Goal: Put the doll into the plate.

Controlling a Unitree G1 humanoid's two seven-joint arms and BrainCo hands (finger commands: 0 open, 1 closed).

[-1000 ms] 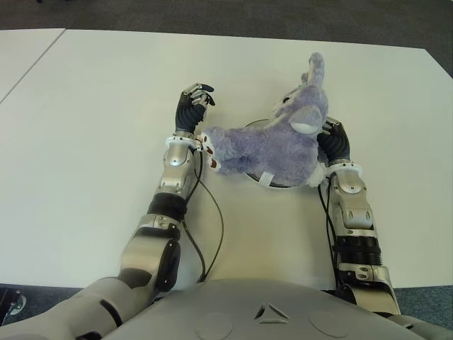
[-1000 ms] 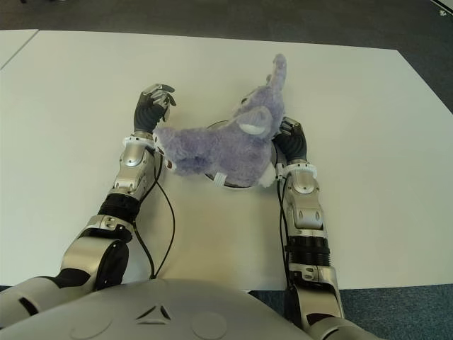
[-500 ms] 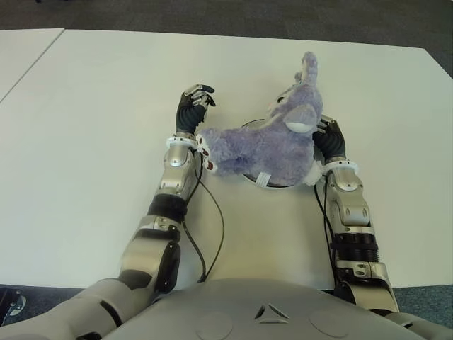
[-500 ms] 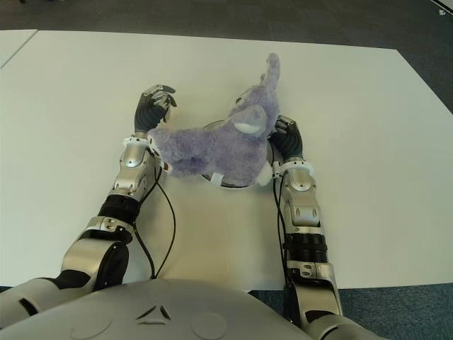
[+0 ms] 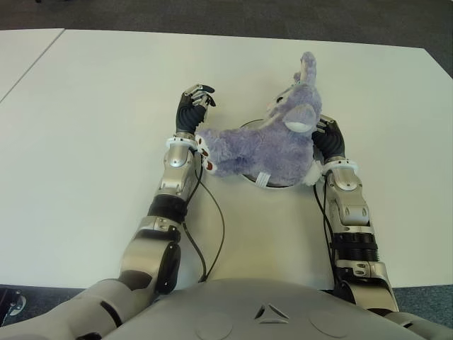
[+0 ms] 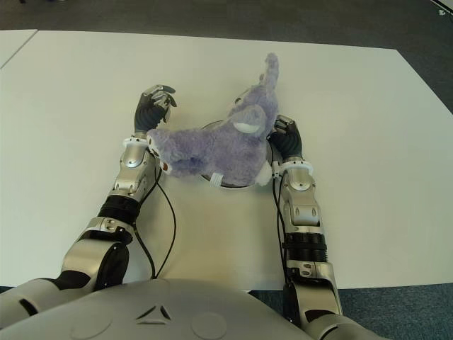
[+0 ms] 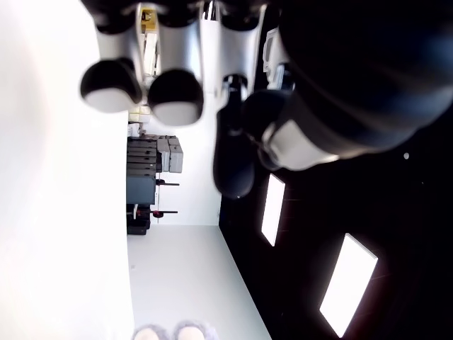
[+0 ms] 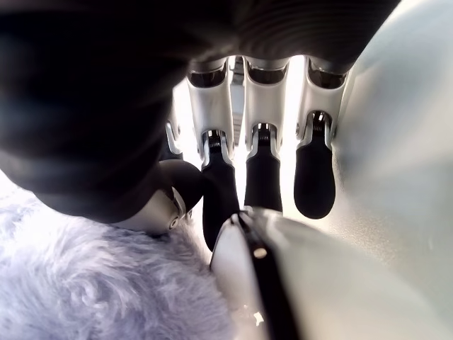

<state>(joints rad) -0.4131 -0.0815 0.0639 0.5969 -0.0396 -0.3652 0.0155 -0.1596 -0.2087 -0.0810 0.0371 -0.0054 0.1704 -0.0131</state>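
Observation:
A purple plush doll point(image 5: 265, 145) lies across the plate point(image 5: 273, 185), which shows only as a thin rim under its belly. Its head is raised on the right and one ear points up. My right hand point(image 5: 329, 138) is against the right side of the doll's head. In the right wrist view its fingers point(image 8: 263, 177) are curled beside the purple fur point(image 8: 92, 290) and are not closed around it. My left hand point(image 5: 195, 99) stands left of the doll, fingers loosely bent and holding nothing. The doll's foot point(image 5: 207, 147) is at its wrist.
The white table point(image 5: 99, 106) stretches wide to the left and far side. A second white table point(image 5: 21, 49) adjoins at the far left. A black cable point(image 5: 212, 227) loops along my left forearm. Dark floor lies beyond the far edge.
The doll has shifted slightly left, with my right hand following it. Over the last half second almost nothing moved. The left hand has stayed still.

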